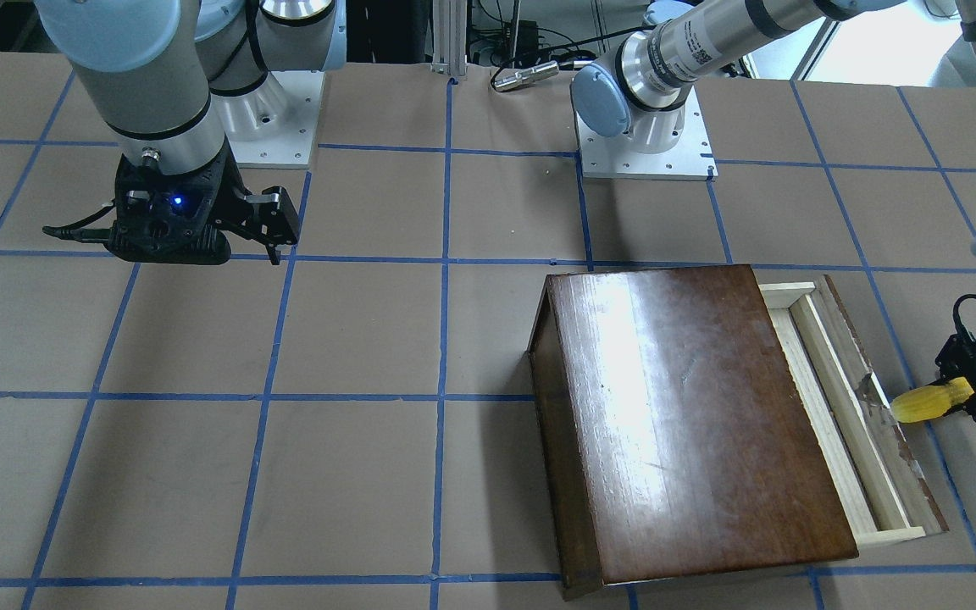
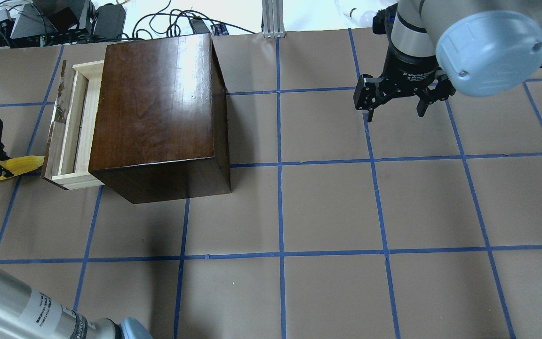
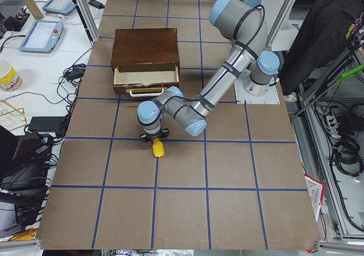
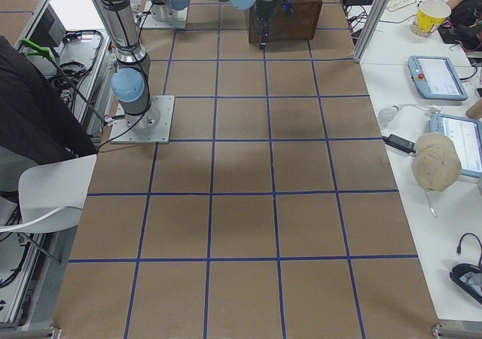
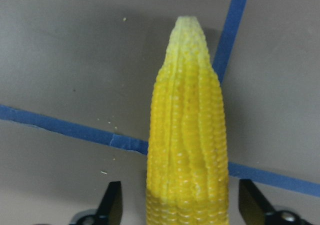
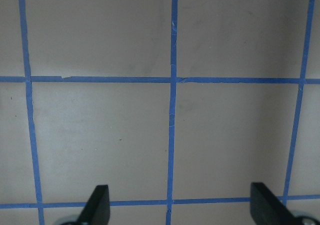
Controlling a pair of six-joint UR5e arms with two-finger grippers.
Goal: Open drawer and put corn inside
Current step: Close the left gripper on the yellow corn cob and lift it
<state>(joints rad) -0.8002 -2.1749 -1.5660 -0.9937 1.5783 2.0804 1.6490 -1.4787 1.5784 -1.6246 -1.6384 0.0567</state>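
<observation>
The left end effector (image 5: pixel 181 207) is seen with its jaws apart, one on either side of the thick end of the corn (image 5: pixel 187 135). In the left wrist view bare surface (image 2: pixel 327 207) shows between each finger (image 5: pixel 112 205) and the cob, so no clamp on it can be claimed. The corn is judged to lie on the surface or just above it – its shadow sits close under it – with its pointed end turned away from the end effector.

Outward from there, the corn is found outside the drawer (image 2: pixel 71 127), in front of the worn front panel (image 2: pixel 53 141) and not over the tray. The drawer is drawn part-way out of the dark box (image 2: pixel 158 103), and nothing is seen in the part of its pale tray that shows.

The right end effector (image 2: pixel 395 110) is held with its jaws apart above bare surface, well apart from the box, and nothing is carried by it.

The opening of the drawer is judged to be done, at least far enough for a small cob. What is left is the second half – the corn is to be gripped firmly, lifted over the front panel, and set down inside the tray.
</observation>
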